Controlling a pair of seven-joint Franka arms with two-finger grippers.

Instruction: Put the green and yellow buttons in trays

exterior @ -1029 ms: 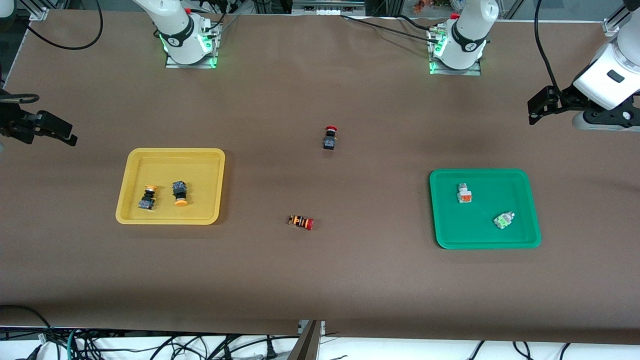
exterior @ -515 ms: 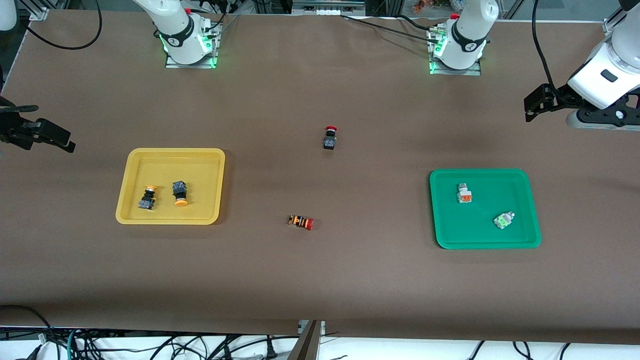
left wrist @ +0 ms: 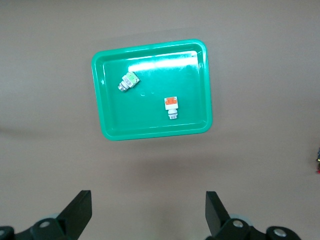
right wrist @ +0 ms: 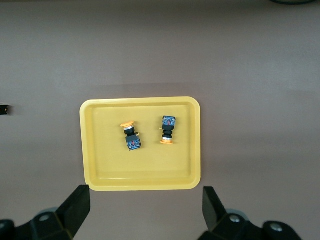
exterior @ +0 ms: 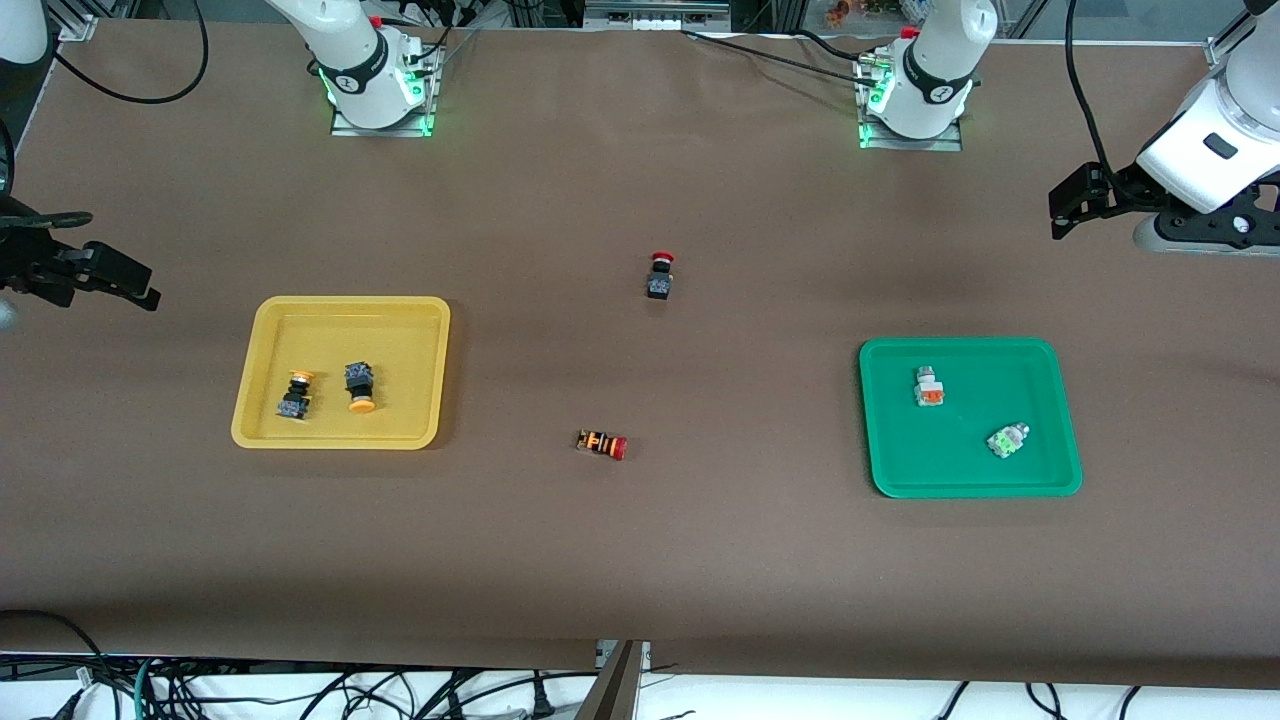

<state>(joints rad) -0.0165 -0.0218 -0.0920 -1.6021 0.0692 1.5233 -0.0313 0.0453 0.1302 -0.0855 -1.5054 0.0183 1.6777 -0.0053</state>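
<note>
The yellow tray [exterior: 400, 345] [right wrist: 110, 165] holds two buttons with orange-yellow caps on black bodies [exterior: 296, 393] [exterior: 359, 387] [right wrist: 131, 136] [right wrist: 168, 129]. In the green tray [exterior: 960, 455] [left wrist: 150, 122] lie two pale grey buttons, one orange-faced [exterior: 929, 387] [left wrist: 171, 107] and one green-faced [exterior: 1007, 440] [left wrist: 129, 81]. My left gripper [exterior: 1060, 210] [left wrist: 148, 212] hangs open and empty high over the table at the left arm's end, looking down on the green tray. My right gripper [exterior: 125, 270] [right wrist: 145, 207] hangs open and empty over the right arm's end, beside the yellow tray.
A red-capped black switch [exterior: 659, 275] stands on the brown table between the trays. A red-capped switch with an orange-striped body [exterior: 602, 444] lies nearer the front camera. Cables hang along the table's front edge.
Both arms have drifted slightly while staying high at their ends of the table. Trays, buttons and switches have not moved.
</note>
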